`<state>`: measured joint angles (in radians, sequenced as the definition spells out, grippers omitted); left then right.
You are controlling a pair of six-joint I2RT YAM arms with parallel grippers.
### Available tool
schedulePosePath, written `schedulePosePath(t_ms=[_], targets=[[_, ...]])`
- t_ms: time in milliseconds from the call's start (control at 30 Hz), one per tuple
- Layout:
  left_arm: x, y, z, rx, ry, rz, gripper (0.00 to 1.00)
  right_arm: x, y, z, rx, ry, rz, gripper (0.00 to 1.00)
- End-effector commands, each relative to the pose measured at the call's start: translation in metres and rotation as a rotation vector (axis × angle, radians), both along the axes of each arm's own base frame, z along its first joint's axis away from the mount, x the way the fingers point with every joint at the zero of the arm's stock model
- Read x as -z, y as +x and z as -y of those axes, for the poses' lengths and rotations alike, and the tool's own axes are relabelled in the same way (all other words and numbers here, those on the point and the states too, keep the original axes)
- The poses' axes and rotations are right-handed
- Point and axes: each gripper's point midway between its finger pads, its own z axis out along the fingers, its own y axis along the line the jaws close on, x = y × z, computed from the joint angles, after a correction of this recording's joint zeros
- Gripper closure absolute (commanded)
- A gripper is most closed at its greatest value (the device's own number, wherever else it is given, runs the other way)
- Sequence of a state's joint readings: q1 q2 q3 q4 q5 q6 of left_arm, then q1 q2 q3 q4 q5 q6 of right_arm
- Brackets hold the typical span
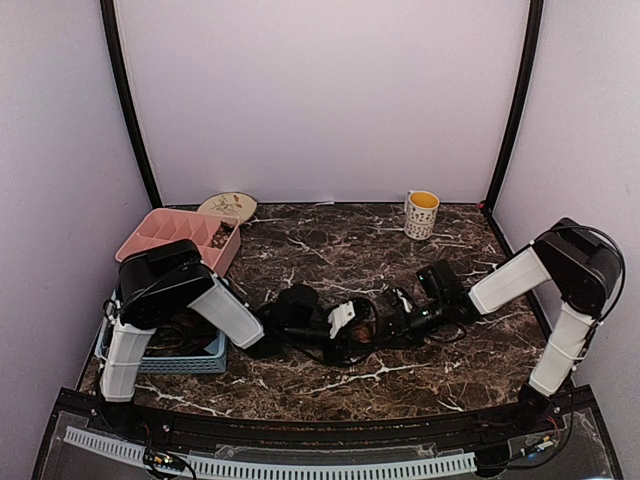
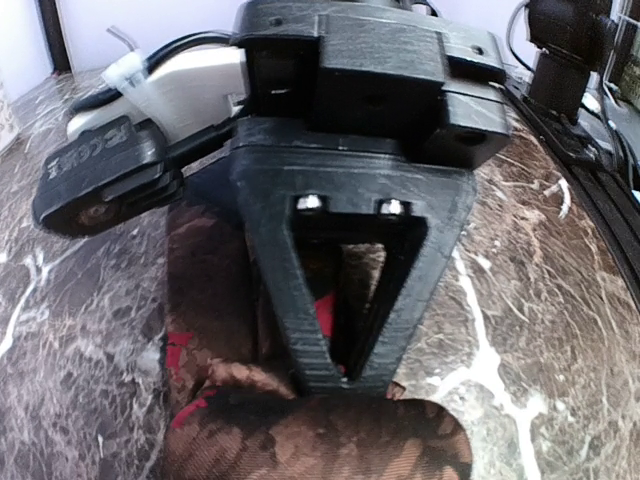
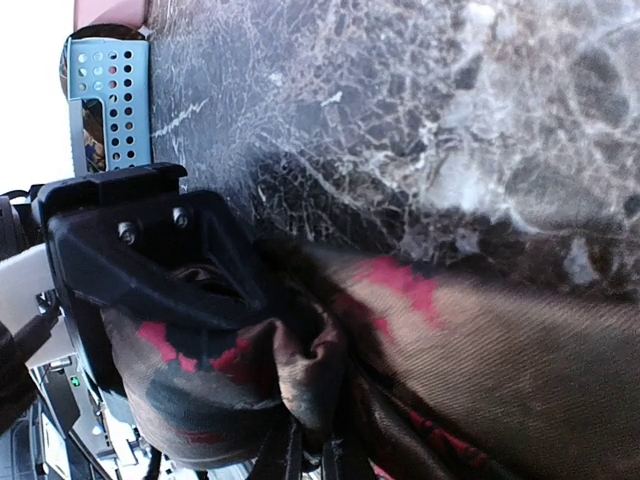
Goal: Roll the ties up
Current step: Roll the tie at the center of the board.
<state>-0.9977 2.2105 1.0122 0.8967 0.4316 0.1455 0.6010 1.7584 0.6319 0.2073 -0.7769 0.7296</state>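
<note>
The tie (image 3: 500,340) lay on the counter (image 1: 330,240) toward its near edge, midway between the left and right edges, where the two tools met. It was reddish-brown woven fabric with a fine dark pattern and bright red patches. One stretch lay flat, and its end was bunched into a loose roll. The left tool (image 1: 350,325) appeared clamped on that roll. The right tool (image 1: 383,322) had one finger down on a bunched part of the tie; I could not tell whether it was open or closed.
</note>
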Motion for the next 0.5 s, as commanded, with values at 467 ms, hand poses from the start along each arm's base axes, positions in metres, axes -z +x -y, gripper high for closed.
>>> schedulePosePath(t_ms=[467], targets=[[0.022,-0.041,-0.055,0.083,0.055,-0.13,0.75,0.011,0.013,0.022,0.045,-0.186,0.066,0.75]])
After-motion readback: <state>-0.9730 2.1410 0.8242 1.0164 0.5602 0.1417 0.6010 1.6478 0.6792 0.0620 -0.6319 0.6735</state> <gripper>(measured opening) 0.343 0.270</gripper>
